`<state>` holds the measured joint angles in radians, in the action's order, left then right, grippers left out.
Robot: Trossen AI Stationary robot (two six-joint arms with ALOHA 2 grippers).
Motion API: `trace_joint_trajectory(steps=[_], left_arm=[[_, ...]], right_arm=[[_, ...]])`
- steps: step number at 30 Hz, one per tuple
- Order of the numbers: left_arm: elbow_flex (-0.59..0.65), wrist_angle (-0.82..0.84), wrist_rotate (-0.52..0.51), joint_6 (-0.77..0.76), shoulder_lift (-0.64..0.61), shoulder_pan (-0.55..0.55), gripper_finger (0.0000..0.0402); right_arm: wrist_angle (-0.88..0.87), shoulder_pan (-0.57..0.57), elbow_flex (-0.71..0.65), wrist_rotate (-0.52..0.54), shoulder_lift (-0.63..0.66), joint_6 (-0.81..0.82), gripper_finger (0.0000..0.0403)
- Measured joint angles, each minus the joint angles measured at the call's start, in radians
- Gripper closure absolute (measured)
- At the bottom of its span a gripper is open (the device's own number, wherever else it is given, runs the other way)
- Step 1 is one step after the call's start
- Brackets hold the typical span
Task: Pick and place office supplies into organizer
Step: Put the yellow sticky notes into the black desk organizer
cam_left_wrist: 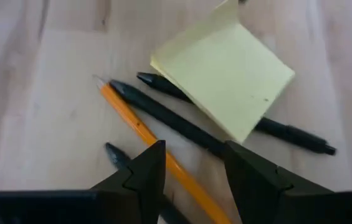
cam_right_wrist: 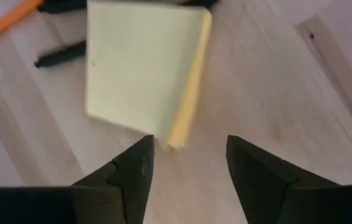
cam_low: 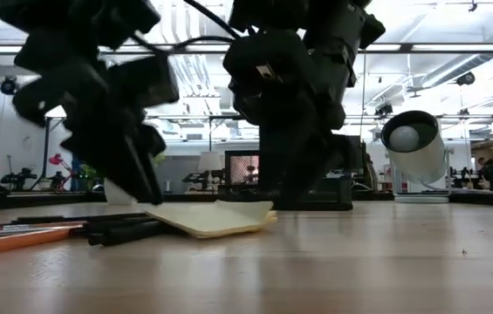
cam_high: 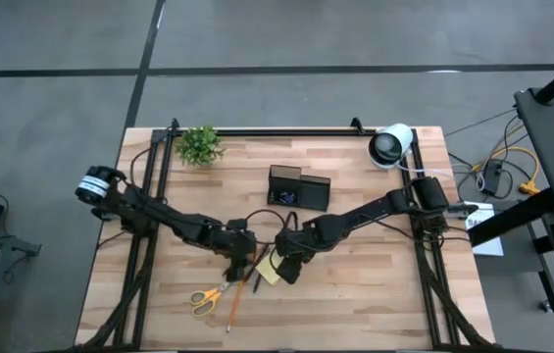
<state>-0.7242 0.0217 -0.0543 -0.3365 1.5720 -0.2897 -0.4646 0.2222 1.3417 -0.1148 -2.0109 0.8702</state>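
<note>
Office supplies are still lying loose on the wooden table [cam_high: 375, 294], so the task is looking barely begun. Going from the left in the high view, the yellow-handled scissors [cam_high: 205, 299] are lying near the front edge with an orange pencil [cam_high: 236, 297] just beside them. Above those, the left gripper [cam_high: 238, 267] is hovering with its fingers spread and nothing between them; its wrist view shows the pencil and two dark pens [cam_left_wrist: 182, 121] waiting just ahead of the tips. Next comes the sticky-note pad [cam_high: 267, 272], resting partly on one pen with an edge lifted off the table in the low view. The right gripper [cam_high: 287, 267] is hanging just beside the pad, fingers likewise parted and empty, the pad's corner lying near one tip. Farther back, the black mesh organizer [cam_high: 299, 186] is standing well apart from everything; something bluish is showing inside. All visible supplies are still needing pickup.
</note>
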Motion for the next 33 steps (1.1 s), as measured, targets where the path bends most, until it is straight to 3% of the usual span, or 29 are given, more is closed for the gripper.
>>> trace_joint_trajectory(steps=[7,14,22,33], left_arm=[[-0.024,0.017,-0.003,-0.024,-0.046,0.0,0.0256],[-0.047,-0.02,-0.004,-0.026,-0.015,0.0,0.0256],[-0.065,-0.021,-0.008,-0.06,0.033,0.0,0.0256],[-0.082,-0.015,-0.009,-0.103,0.075,-0.011,0.0256]], right_arm=[[0.072,0.0,-0.034,-0.023,0.0,-0.027,0.0216],[0.089,0.0,-0.071,-0.018,0.0,-0.067,0.0216],[0.24,0.0,-0.117,-0.017,-0.001,-0.067,0.0216],[0.3,-0.002,-0.131,0.063,-0.003,-0.121,0.0216]])
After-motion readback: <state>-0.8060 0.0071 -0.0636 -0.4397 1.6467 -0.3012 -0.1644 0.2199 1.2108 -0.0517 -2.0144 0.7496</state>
